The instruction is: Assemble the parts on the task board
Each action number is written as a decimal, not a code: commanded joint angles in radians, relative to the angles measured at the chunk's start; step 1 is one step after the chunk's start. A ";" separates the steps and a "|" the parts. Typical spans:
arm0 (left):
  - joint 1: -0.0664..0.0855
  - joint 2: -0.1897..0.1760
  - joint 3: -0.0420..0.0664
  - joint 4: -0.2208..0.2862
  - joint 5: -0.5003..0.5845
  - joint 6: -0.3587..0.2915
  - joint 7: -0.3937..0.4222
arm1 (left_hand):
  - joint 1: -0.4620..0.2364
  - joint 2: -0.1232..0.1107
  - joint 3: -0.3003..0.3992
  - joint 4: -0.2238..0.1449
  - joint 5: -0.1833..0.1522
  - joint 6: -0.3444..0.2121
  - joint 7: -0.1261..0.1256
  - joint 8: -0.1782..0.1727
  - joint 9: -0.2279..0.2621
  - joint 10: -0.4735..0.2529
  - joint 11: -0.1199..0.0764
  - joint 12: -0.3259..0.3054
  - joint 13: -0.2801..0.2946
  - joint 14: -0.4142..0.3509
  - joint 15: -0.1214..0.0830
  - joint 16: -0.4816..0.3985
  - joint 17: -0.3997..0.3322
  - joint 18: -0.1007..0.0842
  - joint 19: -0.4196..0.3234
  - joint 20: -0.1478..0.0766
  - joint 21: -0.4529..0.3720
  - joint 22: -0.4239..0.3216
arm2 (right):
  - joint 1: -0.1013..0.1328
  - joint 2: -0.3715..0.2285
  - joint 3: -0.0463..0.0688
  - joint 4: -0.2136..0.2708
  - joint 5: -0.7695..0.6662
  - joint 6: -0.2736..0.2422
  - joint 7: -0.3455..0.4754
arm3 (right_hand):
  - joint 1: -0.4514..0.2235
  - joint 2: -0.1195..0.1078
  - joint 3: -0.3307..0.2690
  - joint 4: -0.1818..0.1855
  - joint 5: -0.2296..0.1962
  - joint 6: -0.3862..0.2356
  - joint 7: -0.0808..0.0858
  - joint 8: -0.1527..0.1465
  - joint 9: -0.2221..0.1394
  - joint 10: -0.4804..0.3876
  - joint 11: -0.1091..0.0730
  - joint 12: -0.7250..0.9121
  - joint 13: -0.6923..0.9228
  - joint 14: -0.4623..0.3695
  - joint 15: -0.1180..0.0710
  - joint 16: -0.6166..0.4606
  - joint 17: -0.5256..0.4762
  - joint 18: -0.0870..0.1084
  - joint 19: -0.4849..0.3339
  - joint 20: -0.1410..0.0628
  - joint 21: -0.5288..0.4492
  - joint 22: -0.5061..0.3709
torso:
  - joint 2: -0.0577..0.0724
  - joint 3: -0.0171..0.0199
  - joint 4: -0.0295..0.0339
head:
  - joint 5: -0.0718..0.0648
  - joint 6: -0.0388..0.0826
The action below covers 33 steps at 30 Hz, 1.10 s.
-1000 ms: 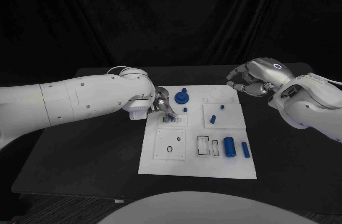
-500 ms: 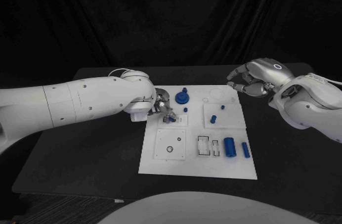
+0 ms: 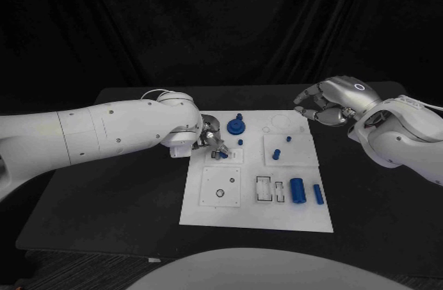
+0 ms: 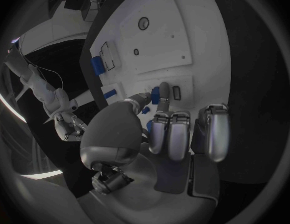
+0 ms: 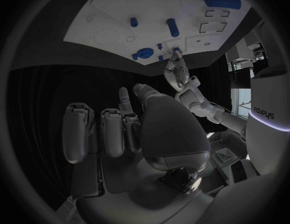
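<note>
The white task board lies in the middle of the black table. My left hand is over the board's far left part and pinches a small blue part between thumb and a finger, right at a small rectangular slot. My right hand hovers above the board's far right corner, fingers curled in with nothing in them. On the board sit a blue gear-like part, small blue pegs and two blue cylinders.
The board carries square inset plates and rectangular outlines near the front. Bare black table surrounds the board on both sides. The right wrist view shows the board from afar with my left hand at it.
My left hand has shifted slightly at the slot, still holding the small blue part. The right hand has stayed where it was.
</note>
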 commanded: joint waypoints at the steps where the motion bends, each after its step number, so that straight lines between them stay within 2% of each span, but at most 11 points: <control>1: -0.004 0.001 -0.001 -0.002 0.002 0.002 0.017 | -0.007 0.001 0.007 0.000 -0.004 -0.005 0.000 -0.003 0.000 0.106 0.002 0.003 0.263 0.102 -0.001 0.003 0.263 0.017 -0.008 0.000 -0.004 0.136 | -0.003 -0.001 0.001 -0.001 -0.002 0.000 -0.015 | 0.010 0.001 0.004 -0.002 0.004 0.009 0.000 -0.006 0.002 0.105 0.006 0.003 0.263 0.072 0.005 -0.004 0.076 0.009 0.030 0.005 -0.004 0.209 | 0.000 0.0000 -0.0001 | 0.000 0.000; 33: -0.005 -0.011 0.000 0.012 0.002 -0.043 0.031 | -0.004 0.000 0.013 -0.008 -0.004 -0.007 0.001 -0.005 0.002 0.106 0.003 0.003 0.263 0.102 0.000 0.003 0.263 0.018 -0.010 0.001 -0.006 0.135 | -0.008 0.000 0.001 -0.009 -0.002 0.007 -0.016 | 0.010 0.000 0.005 -0.003 0.005 0.007 0.000 -0.007 0.001 0.105 0.006 0.003 0.263 0.072 0.005 -0.004 0.075 0.010 0.029 0.005 -0.006 0.208 | 0.000 0.0004 0.0001 | 0.001 0.000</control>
